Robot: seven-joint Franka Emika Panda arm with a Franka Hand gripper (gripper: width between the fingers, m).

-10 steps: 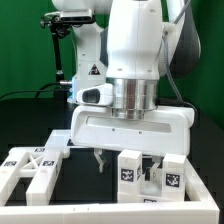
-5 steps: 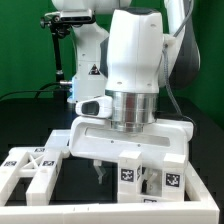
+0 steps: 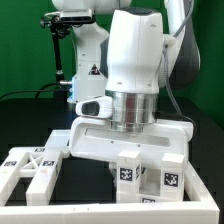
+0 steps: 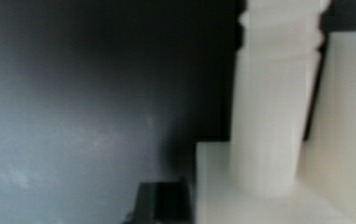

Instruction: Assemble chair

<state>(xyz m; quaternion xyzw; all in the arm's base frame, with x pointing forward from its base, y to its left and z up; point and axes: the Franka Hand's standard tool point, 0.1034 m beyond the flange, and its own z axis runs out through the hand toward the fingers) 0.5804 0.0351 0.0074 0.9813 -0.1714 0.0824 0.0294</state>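
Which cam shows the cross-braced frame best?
The exterior view. The cross-braced frame lies at the exterior view's lower left, unobstructed, with its X-brace and a marker tag visible. The wrist view shows none of it, only a blurred white post close up against a dark surface.

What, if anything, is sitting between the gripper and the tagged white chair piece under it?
Nothing visible. The gripper sits shut right at the top of the tagged chair piece, with its fingertips hidden behind that piece in the exterior view. The cross-braced frame lies apart, toward the exterior view's left.
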